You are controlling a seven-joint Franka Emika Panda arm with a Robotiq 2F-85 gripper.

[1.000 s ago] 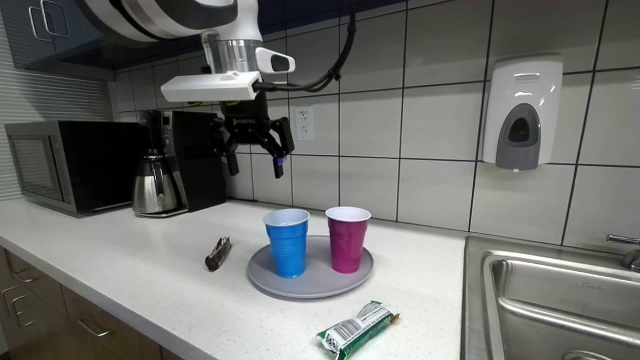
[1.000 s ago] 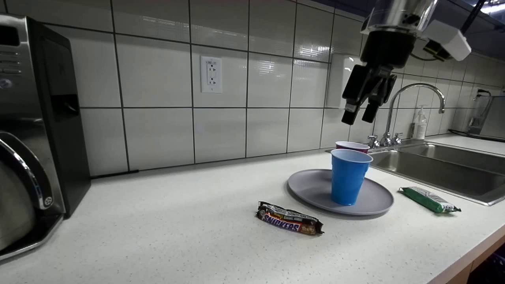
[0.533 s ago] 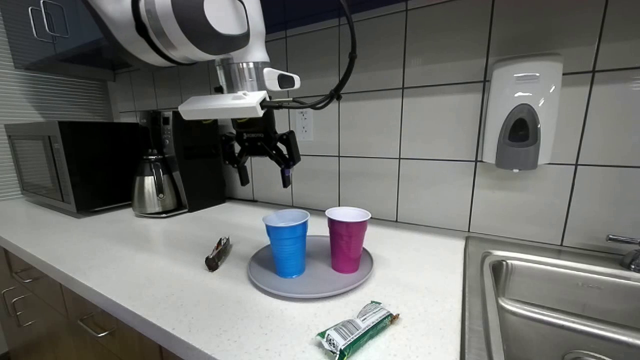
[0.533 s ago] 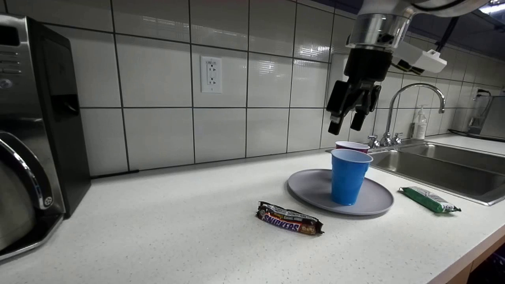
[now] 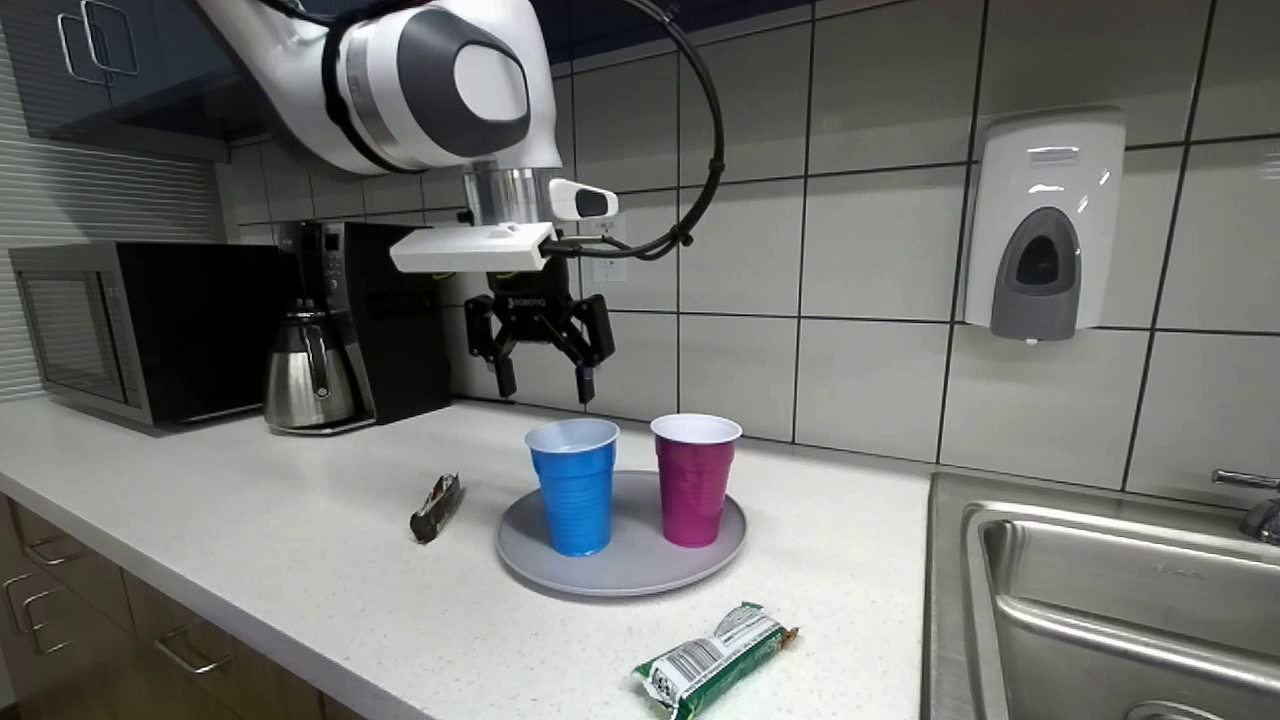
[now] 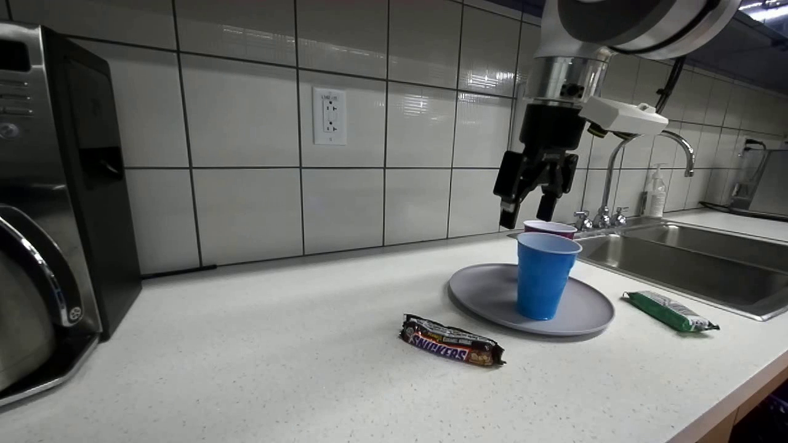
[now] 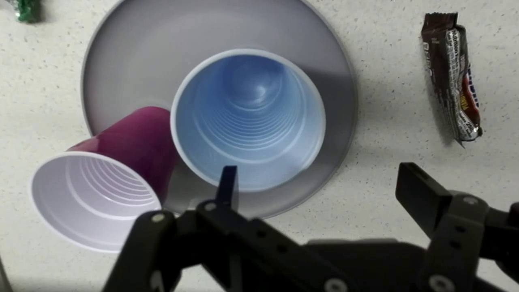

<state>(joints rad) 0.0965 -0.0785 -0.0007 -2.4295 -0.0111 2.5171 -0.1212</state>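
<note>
My gripper point(image 5: 546, 388) hangs open above the counter, higher than the cup rims, with nothing between its fingers. Closest to it is a blue cup point(image 5: 578, 500), upright on a round grey plate point(image 5: 625, 572). In the wrist view one fingertip point(image 7: 228, 178) overlaps the near rim of the blue cup point(image 7: 247, 117); the other lies over bare counter. A magenta cup point(image 5: 695, 490) stands on the same plate, mostly hidden behind the blue one in an exterior view point(image 6: 550, 227). A Snickers bar point(image 6: 451, 343) and a green-wrapped bar point(image 6: 670, 311) lie on the counter on opposite sides of the plate.
A steel sink point(image 5: 950, 600) is set into the counter beyond the green bar. Behind runs a tiled wall with an outlet point(image 6: 330, 115) and a soap dispenser point(image 5: 1045, 220). A coffee maker point(image 5: 390, 320) with a steel carafe point(image 5: 308, 375) and a microwave point(image 5: 180, 330) stand farther along.
The arm has come down steadily toward the cups, also drifting rightward in an exterior view and leftward in another. The jaws have stayed open, and the cups, plate and bars have not moved.
</note>
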